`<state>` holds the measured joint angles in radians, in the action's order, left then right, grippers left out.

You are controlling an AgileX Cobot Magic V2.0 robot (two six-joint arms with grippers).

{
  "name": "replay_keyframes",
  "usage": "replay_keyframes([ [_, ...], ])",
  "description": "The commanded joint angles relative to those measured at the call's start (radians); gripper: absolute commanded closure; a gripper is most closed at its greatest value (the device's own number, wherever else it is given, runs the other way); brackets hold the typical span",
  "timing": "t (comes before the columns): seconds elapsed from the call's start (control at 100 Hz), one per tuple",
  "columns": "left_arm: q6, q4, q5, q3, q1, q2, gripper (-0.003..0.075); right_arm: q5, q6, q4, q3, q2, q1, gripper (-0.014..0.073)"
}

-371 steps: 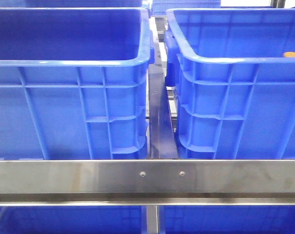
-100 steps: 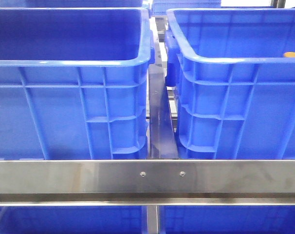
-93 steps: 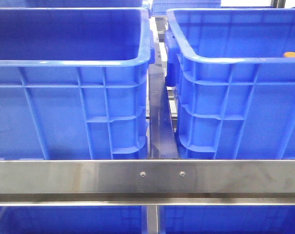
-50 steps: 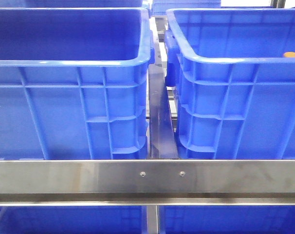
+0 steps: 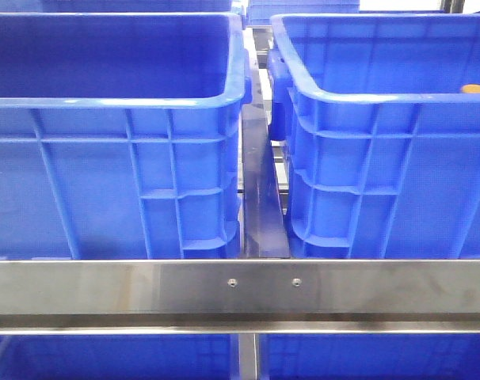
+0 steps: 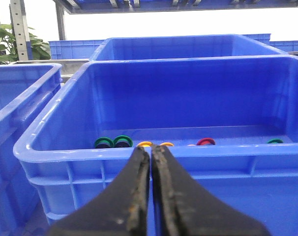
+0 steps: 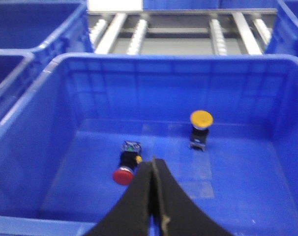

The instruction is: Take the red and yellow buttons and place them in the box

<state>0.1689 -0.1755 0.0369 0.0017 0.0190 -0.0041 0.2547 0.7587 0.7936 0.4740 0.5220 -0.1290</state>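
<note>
Blue plastic crates, two, side by side in the front view: left crate (image 5: 113, 158) and right crate (image 5: 390, 158), ribbed walls, a narrow gap between them. Steel rail (image 5: 240, 289) runs across the near side, below the crates. An orange-yellow sliver (image 5: 476, 89) shows just over the right crate's rim at the far right edge (too little visible to identify).

Right wrist view: crate (image 7: 36, 123) holding two push buttons on its floor. Red button (image 7: 124, 173) lies on its side, dark body toward the far wall, just beyond the gripper tips. Yellow button (image 7: 201, 127) stands upright, cap on top, nearer the far wall, well apart from the red one. Right gripper (image 7: 153, 169): fingers pressed together, nothing between them, raised above the crate floor. Roller conveyor (image 7: 178, 32) lies beyond the crate.

Left wrist view: another crate (image 6: 188, 162) with small rings on its floor, green (image 6: 104, 143), orange (image 6: 145, 144) and red (image 6: 206, 141) among them. Left gripper (image 6: 150, 156): fingers closed together, holding nothing, outside the crate's near wall.
</note>
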Motion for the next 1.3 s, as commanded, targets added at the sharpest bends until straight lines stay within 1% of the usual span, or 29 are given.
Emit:
replay_keyframes([
  [0.0,0.001,0.010,0.085,0.042,-0.001,-0.034,0.0739,-0.086,-0.205,-0.208,0.027,-0.012,0.025,0.0662],
  [0.18,0.001,0.010,0.085,0.042,-0.001,-0.034,0.0739,-0.177,-0.540,-0.588,0.024,-0.032,0.115,0.0662],
  [0.25,0.001,0.010,0.085,0.042,-0.001,-0.034,0.0739,-0.205,-0.651,-0.687,0.013,-0.044,0.123,0.0662],
  [0.32,0.001,0.010,0.085,0.042,-0.001,-0.034,0.0739,-0.238,-0.725,-0.740,-0.012,-0.065,0.123,0.0662],
  [0.38,0.001,0.010,0.085,0.042,-0.001,-0.034,0.0739,-0.271,-0.746,-0.755,-0.047,-0.100,0.123,0.0662],
  [0.59,0.001,0.010,0.085,0.042,-0.001,-0.034,0.0739,-0.349,-0.746,-0.756,-0.207,-0.263,0.123,0.0662],
  [0.91,0.001,0.010,0.085,0.042,-0.001,-0.034,0.0739,-0.359,-0.759,-0.755,-0.423,-0.561,0.123,0.0662],
  [1.04,0.001,0.010,0.085,0.042,-0.001,-0.034,0.0739,-0.413,-0.759,-0.754,-0.484,-0.552,0.123,0.0662],
  [1.09,0.001,0.010,0.085,0.042,-0.001,-0.034,0.0739,-0.400,-0.768,-0.754,-0.481,-0.552,0.123,0.0662],
  [1.29,0.001,0.010,0.085,0.042,-0.001,-0.034,0.0739,-0.450,-0.768,-0.754,-0.481,-0.552,0.123,0.0662],
])
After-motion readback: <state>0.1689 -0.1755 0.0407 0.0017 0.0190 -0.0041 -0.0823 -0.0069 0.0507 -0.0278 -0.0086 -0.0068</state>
